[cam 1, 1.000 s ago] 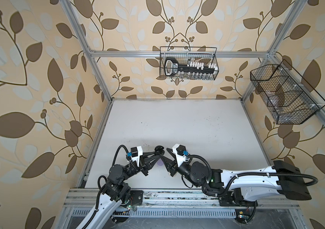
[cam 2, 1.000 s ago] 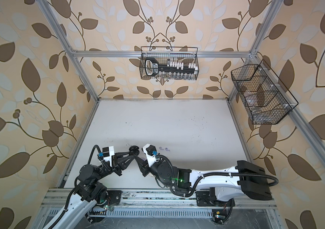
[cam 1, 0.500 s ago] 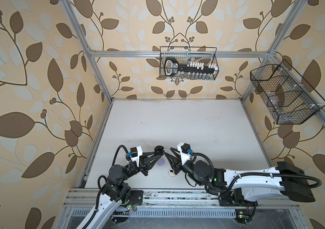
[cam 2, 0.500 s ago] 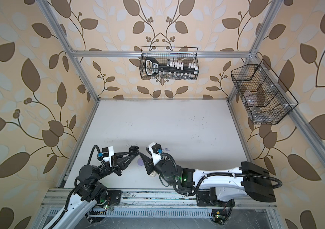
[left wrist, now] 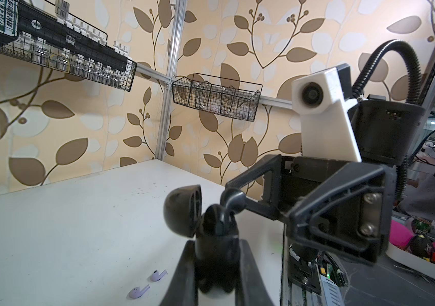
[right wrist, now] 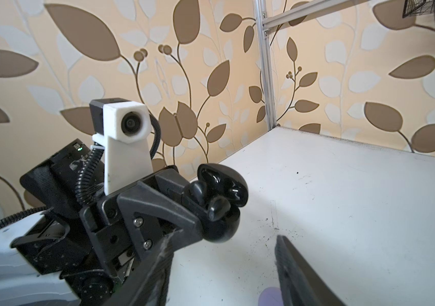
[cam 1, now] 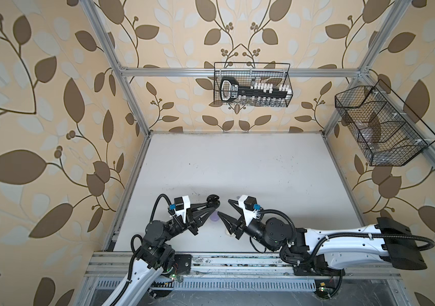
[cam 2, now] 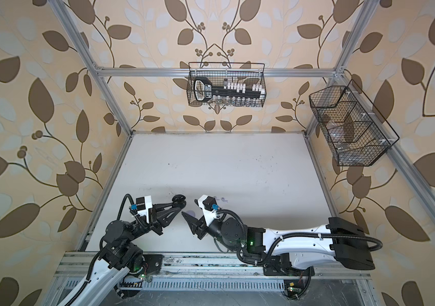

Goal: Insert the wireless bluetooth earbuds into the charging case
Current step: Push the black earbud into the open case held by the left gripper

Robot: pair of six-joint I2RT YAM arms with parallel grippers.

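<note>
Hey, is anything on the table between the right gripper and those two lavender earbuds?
Nothing visible. The lavender earbuds lie on the table beside the wrist of the right gripper, behind its open jaws. The left gripper holds the black charging case apart.

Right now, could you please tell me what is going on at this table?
The left gripper is shut on an open black case, held above the table, with black earbuds seemingly seated in it. The right gripper hovers open beside the case, holding nothing. Two lavender earbuds lie loose on the table, not yet put away.
</note>
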